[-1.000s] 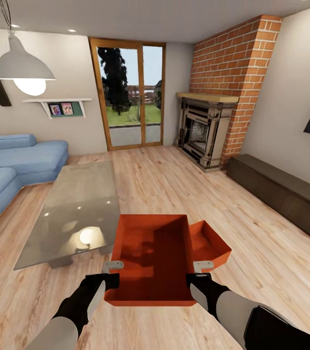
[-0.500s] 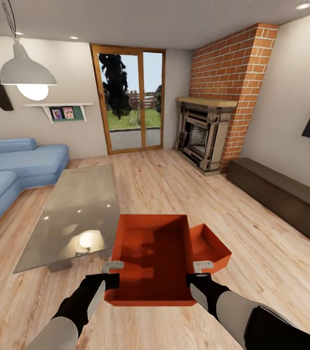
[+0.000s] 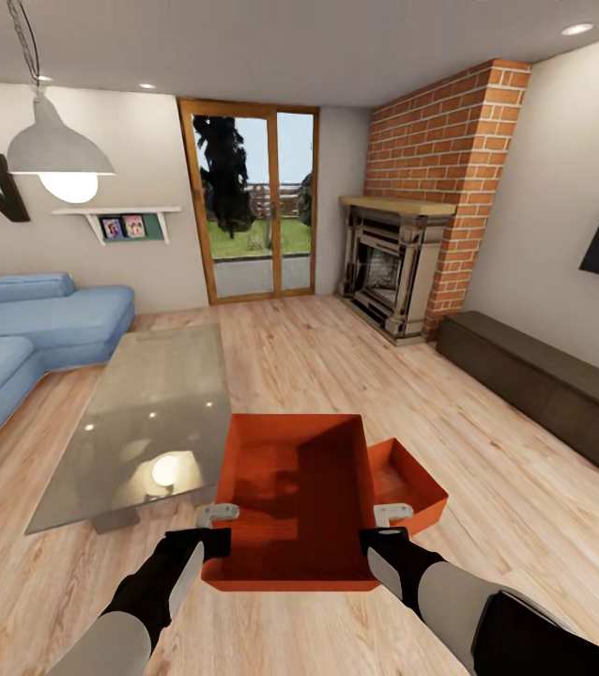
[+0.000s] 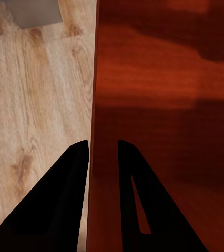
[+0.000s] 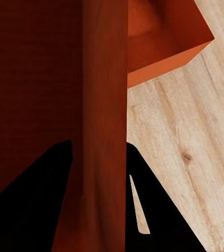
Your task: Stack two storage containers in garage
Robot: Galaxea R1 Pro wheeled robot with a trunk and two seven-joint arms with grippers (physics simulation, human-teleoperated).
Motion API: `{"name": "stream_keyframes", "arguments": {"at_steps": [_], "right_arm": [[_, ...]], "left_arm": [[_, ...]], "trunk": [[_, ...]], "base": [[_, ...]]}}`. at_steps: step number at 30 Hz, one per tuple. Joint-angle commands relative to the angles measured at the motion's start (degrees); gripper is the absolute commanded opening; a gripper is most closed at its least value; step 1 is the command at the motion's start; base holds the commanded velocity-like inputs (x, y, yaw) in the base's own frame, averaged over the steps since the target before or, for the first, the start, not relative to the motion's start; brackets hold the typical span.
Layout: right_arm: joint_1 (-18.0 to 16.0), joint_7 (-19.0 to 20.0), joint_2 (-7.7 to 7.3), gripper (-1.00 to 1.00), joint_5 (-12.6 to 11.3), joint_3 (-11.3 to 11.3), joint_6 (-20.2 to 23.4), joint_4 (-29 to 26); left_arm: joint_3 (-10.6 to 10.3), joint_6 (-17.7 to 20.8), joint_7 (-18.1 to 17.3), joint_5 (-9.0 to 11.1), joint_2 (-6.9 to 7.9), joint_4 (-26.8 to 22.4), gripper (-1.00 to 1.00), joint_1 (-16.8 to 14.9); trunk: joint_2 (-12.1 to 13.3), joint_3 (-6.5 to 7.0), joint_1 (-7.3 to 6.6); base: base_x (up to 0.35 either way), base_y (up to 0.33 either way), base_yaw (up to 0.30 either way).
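Note:
I hold one orange-red storage container [image 3: 290, 498] low in front of me over the living room's wood planks. My left gripper [image 3: 213, 526] is shut on its left wall and my right gripper [image 3: 389, 524] on its right wall. The left wrist view has that wall [image 4: 93, 79] running between the two dark fingers [image 4: 64, 178] of the left gripper [image 4: 102, 152]. In the right wrist view the right gripper [image 5: 99, 152] pinches the other wall [image 5: 104, 79]. The second storage container [image 3: 412, 483] lies on the planks just right of the held one, partly hidden by it, and its corner [image 5: 164, 37] also shows past the right wall.
A glass-topped table [image 3: 149, 404] stands close on the left, with a blue sofa [image 3: 18, 329] beyond it. A brick fireplace [image 3: 398, 268] and a long dark cabinet [image 3: 544, 385] line the right wall. Patio doors [image 3: 253, 202] are straight ahead across open plank floor [image 3: 337, 366].
The whole head view has shifted slightly, so the camera moved. Both grippers keep the same hold on the container, and the second container stays beside it.

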Motion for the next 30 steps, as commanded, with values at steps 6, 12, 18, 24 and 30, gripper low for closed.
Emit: {"name": "stream_keyframes", "arguments": {"at_steps": [6,12,18,24,30], "right_arm": [[-0.07,-1.46,-0.08,-1.00,0.52,0.00,0.31,0.13],[-0.07,-1.46,-0.08,-1.00,0.52,0.00,0.31,0.13],[-0.07,-1.46,-0.07,-1.00,0.52,0.00,0.31,0.13],[-0.07,-1.46,-0.07,-1.00,0.52,0.00,0.31,0.13],[-0.06,-1.46,-0.08,-1.00,0.52,0.00,0.31,0.13]], "left_arm": [[0.27,0.41,0.54,-0.68,0.02,-0.10,-1.00,-0.03],[0.27,0.41,0.54,-0.68,0.02,-0.10,-1.00,-0.03],[0.27,0.41,0.52,-0.68,0.02,-0.10,-1.00,-0.03],[0.27,0.41,0.56,-0.68,0.02,-0.10,-1.00,-0.03],[0.27,0.41,0.56,-0.68,0.02,-0.10,-1.00,-0.03]], "trunk": [[-0.13,0.42,0.04],[-0.13,0.95,0.04],[-0.13,1.49,0.04],[-0.13,2.03,0.04],[-0.13,2.57,0.04]], "base": [[0.000,0.000,0.000],[0.000,0.000,0.000],[0.000,0.000,0.000],[0.000,0.000,0.000],[0.000,0.000,0.000]]}}
